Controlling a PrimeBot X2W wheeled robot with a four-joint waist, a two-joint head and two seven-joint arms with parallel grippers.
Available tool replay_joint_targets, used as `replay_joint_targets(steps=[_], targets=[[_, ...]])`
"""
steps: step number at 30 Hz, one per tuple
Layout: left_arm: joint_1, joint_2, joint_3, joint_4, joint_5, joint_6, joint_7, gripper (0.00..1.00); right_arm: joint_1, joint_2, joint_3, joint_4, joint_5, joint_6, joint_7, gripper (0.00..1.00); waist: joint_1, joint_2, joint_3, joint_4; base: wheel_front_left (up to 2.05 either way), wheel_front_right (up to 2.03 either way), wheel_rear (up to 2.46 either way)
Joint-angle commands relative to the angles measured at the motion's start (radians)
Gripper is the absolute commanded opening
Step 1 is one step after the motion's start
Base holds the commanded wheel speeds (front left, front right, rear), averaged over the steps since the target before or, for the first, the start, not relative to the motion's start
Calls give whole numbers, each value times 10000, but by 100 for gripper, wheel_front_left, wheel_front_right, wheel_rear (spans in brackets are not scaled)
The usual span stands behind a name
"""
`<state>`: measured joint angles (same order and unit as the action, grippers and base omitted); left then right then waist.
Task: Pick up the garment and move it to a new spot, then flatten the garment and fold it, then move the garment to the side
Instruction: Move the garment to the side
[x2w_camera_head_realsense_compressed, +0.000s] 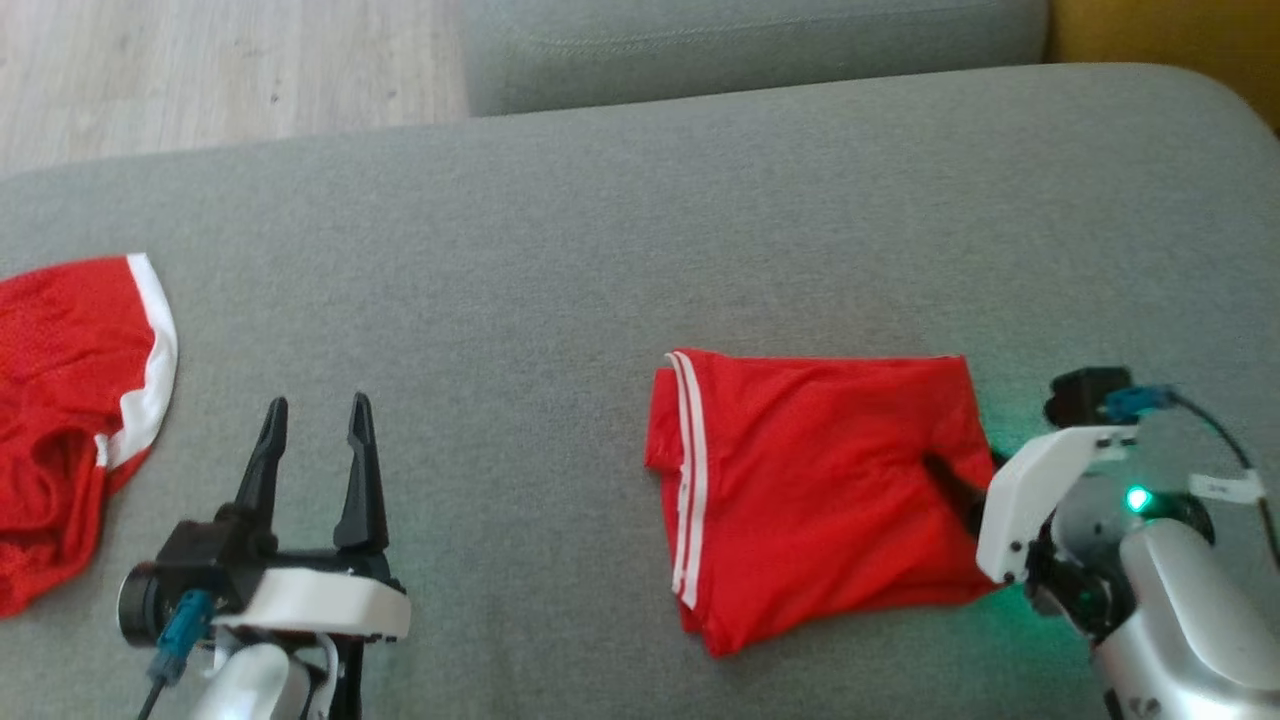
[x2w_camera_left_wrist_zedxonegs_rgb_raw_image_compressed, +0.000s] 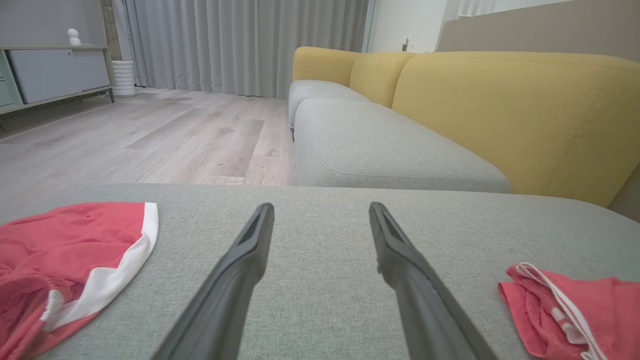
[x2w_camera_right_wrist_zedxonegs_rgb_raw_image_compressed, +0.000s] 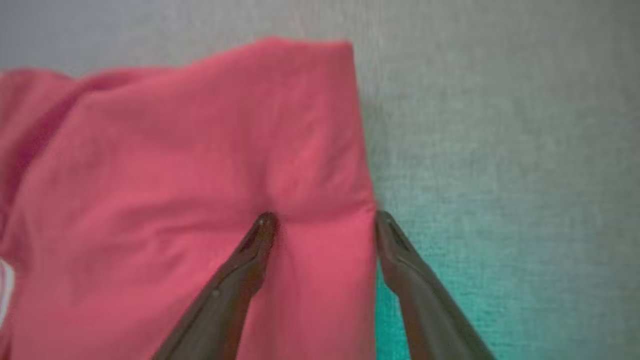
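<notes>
The garment (x2w_camera_head_realsense_compressed: 810, 480) is a pair of red shorts with white side stripes, lying folded on the grey cushion (x2w_camera_head_realsense_compressed: 560, 250), right of centre. My right gripper (x2w_camera_head_realsense_compressed: 965, 480) is open and low at its right edge. In the right wrist view, one of the fingers (x2w_camera_right_wrist_zedxonegs_rgb_raw_image_compressed: 250, 250) presses on the red cloth (x2w_camera_right_wrist_zedxonegs_rgb_raw_image_compressed: 200, 165) while the other sits just off the edge on the cushion. My left gripper (x2w_camera_head_realsense_compressed: 318, 405) hovers open over bare cushion at the lower left, holding nothing. The left wrist view shows that left gripper (x2w_camera_left_wrist_zedxonegs_rgb_raw_image_compressed: 321, 207) and the garment's striped end (x2w_camera_left_wrist_zedxonegs_rgb_raw_image_compressed: 565, 315) to its right.
A second red garment with white trim (x2w_camera_head_realsense_compressed: 70, 400) lies crumpled at the cushion's left edge, also red garment (x2w_camera_left_wrist_zedxonegs_rgb_raw_image_compressed: 60, 250). A yellow sofa back (x2w_camera_left_wrist_zedxonegs_rgb_raw_image_compressed: 500, 110) and another grey seat (x2w_camera_left_wrist_zedxonegs_rgb_raw_image_compressed: 380, 150) lie beyond. Wooden floor (x2w_camera_head_realsense_compressed: 200, 70) runs past the far left edge.
</notes>
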<state>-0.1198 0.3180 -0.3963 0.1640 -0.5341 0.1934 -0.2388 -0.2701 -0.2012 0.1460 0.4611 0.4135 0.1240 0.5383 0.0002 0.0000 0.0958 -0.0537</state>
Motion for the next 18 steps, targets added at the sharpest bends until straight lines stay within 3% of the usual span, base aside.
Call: replay_joint_targets(steps=[1, 5, 6, 7, 8, 18], targets=[[-479, 143, 279, -267, 128, -12, -25, 100, -393, -164, 281, -29, 66, 67, 260, 100, -2, 0, 92, 92, 0, 0, 0], [-595, 119, 218, -228, 147, -39, -31, 100, -600, -320, 988, 351, 455, 67, 1013, 100, -2, 0, 163, 170, 0, 0, 0], [-611, 115, 208, -225, 147, -44, -34, 100, -642, -403, 1218, 335, 609, 67, 1179, 84, -2, 0, 181, 177, 0, 0, 0], [-626, 114, 203, -229, 149, -46, -37, 100, -702, -514, 1448, 257, 748, 67, 1251, 20, -2, 0, 208, 176, 0, 0, 0], [-642, 118, 202, -242, 154, -44, -42, 100, -783, -662, 1678, 142, 856, 67, 1258, 0, -2, 0, 248, 163, 0, 0, 0], [-1095, 294, 296, -743, 376, 12, -97, 100, -3249, -2831, 3341, -721, 740, 67, -20, 0, -2, 0, 1352, -809, 0, 0, 0]])
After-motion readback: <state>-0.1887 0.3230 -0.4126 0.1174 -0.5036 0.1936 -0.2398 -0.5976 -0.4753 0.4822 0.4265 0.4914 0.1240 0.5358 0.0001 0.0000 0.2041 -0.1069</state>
